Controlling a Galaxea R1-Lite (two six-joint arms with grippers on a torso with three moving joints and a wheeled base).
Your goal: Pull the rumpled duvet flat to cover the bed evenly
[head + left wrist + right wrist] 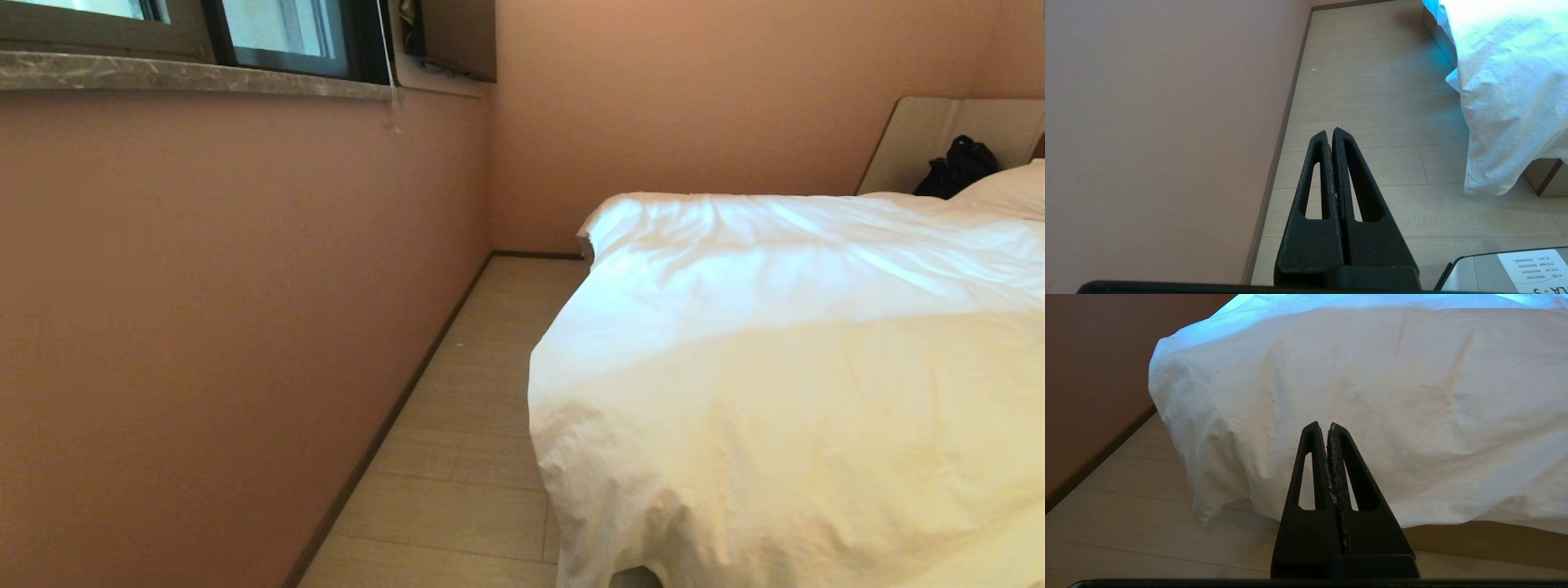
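**A:** So where's the duvet (784, 367) sitting? In the head view it fills the right half of the frame, draped over the bed (1545, 177) and hanging off the near corner at bottom centre. Pretty creased, puffy at the corner.

**B:** Yeah, and there's a pillow (1008, 189) at the far right edge, with something black (957, 167) against the headboard (914, 135) in the upper right. Wall (229, 327) takes up the whole left, floor (465, 457) strip in the middle.

**A:** Grippers?

**B:** Neither shows in the head view. Left gripper (1329, 132) is pinched fully closed, empty, pointing over bare floor, duvet off at the right edge of its view. Right gripper (1323, 425) is also closed tight on nothing, aimed at the hanging duvet, not touching it as far as I can see.
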